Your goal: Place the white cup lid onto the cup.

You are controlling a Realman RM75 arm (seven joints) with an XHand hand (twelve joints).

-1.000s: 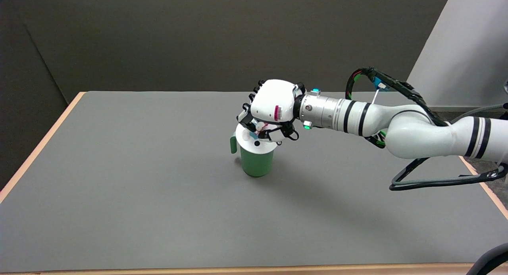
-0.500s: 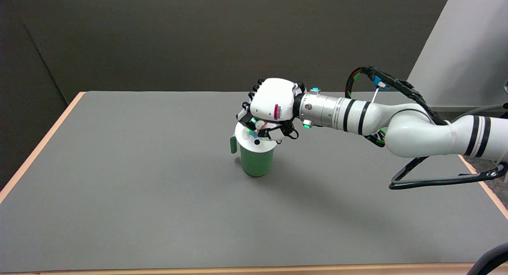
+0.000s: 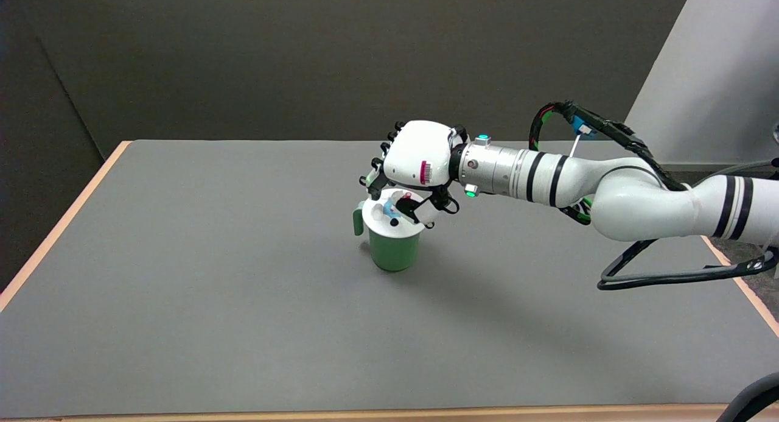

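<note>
- Now, the green cup stood near the middle of the gray desk, and everything else here is told from that cup.
- The white cup lid sat on top of the cup, over its mouth. It looked flat and in place, though the far edge was hidden by the hand.
- The right hand hung right above the cup, with its arm reaching away to the cup's right.
- Its fingers were bent down over the lid. It was too hard to tell if they were pinching the lid's small knob or only close to it.
- My guess was that the putting-on step was almost done, and the letting-go step was in hand.
- The next move would call for the fingers to spread wide and the hand to rise straight up from the cup, slowly, so the lid did not come along or tip.
- A bump sideways could knock the cup over, because it looked light.
- A small pink and white sticker sat on the back of the hand, above the cup. Its marks were too tiny to read. No other writing showed.
</note>
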